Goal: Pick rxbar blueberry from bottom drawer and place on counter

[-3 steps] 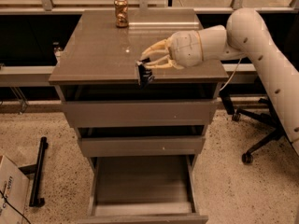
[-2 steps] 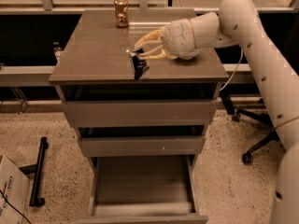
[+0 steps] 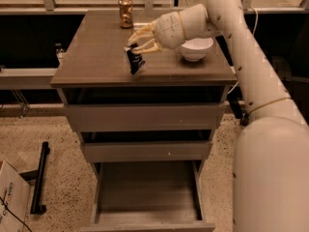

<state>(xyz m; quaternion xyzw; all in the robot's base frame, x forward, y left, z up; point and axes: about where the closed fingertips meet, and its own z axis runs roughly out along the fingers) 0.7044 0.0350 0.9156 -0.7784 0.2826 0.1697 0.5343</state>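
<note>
My gripper [image 3: 135, 45] is over the middle of the counter [image 3: 96, 57], reaching in from the right on the white arm. Its fingers are shut on the top end of the rxbar blueberry [image 3: 135, 62], a dark flat bar with pale lettering that hangs down on end, its lower tip at or just above the counter surface. The bottom drawer [image 3: 147, 192] is pulled out below the two shut drawers, and its tray looks bare.
A gold can [image 3: 126, 11] stands at the counter's back edge. A white bowl [image 3: 196, 48] sits on the counter's right side, under the arm. A cardboard box [image 3: 12, 199] and a black bar [image 3: 39, 178] lie on the floor at the left.
The gripper has carried the bar from just past the counter's front edge back and left over the counter. The arm has swung closer, uncovering the white bowl.
</note>
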